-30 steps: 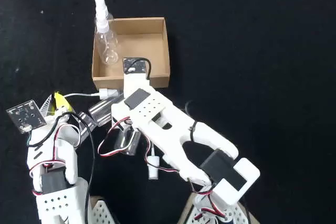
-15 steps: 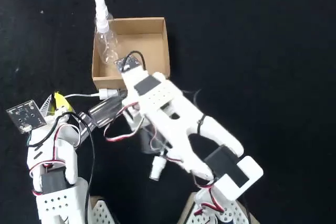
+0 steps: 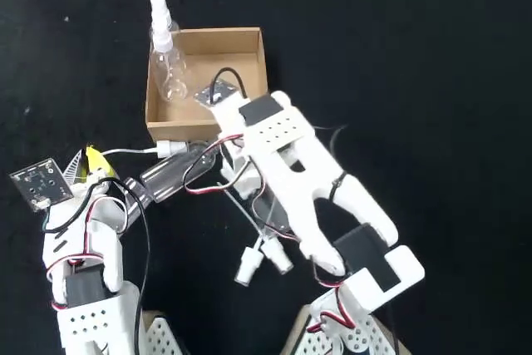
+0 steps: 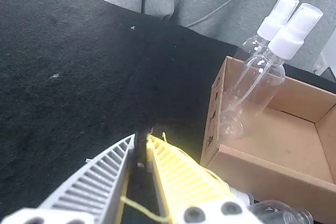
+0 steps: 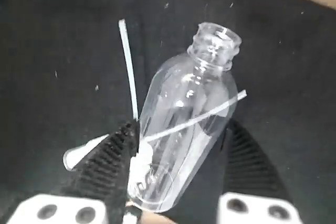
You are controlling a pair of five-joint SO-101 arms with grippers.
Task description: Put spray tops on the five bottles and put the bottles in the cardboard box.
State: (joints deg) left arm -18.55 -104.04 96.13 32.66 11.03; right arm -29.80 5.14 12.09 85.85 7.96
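Observation:
My right gripper [image 5: 181,129] is shut on a clear uncapped bottle [image 5: 184,95], held off the black table with its open neck pointing away from the wrist. Two loose spray tops [image 3: 249,268] [image 3: 279,260] with thin tubes lie on the table under that arm [image 3: 278,143]. Two capped bottles [image 3: 166,56] [image 4: 257,85] stand in the back left corner of the cardboard box [image 3: 249,81] [image 4: 273,166]. Another bare bottle [image 3: 170,175] lies in front of the box beside a spray top [image 3: 172,149]. My left gripper [image 3: 90,160] [image 4: 140,141] is shut and empty, left of that lying bottle.
The right arm's white body stretches from the near edge up to the box's front wall and covers part of the table there. Black table spreads open to the right of the box. A person in grey sits behind the table's far edge.
The right arm has swung right and toward the box, carrying the bottle off the table. That uncovered one of the two loose spray tops. The left arm has stayed still.

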